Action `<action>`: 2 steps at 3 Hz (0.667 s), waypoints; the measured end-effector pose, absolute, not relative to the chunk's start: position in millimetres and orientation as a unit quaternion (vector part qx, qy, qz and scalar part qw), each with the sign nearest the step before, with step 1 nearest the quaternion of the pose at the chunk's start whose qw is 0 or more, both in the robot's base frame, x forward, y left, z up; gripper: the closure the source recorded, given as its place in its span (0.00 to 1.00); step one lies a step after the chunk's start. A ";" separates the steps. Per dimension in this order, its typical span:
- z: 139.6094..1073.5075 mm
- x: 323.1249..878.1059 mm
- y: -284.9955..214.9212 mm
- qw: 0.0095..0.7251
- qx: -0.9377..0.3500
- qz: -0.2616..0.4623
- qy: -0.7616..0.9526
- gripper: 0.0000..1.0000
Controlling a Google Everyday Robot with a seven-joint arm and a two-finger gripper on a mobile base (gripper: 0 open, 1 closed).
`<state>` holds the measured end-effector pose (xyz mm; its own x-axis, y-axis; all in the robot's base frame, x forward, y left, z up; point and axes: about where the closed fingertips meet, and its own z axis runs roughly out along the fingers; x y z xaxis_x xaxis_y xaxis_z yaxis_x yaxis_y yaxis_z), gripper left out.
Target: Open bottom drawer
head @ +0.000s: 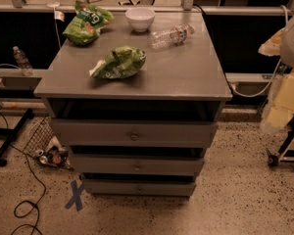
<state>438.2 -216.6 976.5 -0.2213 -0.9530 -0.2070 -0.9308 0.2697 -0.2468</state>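
Grey wooden bottom drawer (pixel 139 187) sits lowest of three fronts and appears closed or nearly so. The right gripper is in view at the right edge, but the state of its jaws cannot be told. Opening appears wholly outstanding.

The tabletop (pixel 186 72) is smooth grey wood, slightly shiny; the bottom drawer (pixel 139 187) looks matt. The bottle (pixel 171 35) is clear plastic.
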 end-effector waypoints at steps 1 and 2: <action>976.5 438.2 -216.5 0.160 -0.603 -0.035 0.781 0.00; 971.6 434.3 -213.5 0.158 -0.609 -0.046 0.776 0.00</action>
<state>434.3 -213.5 971.6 -0.2094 -0.9593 -0.1897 -0.9302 0.2552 -0.2639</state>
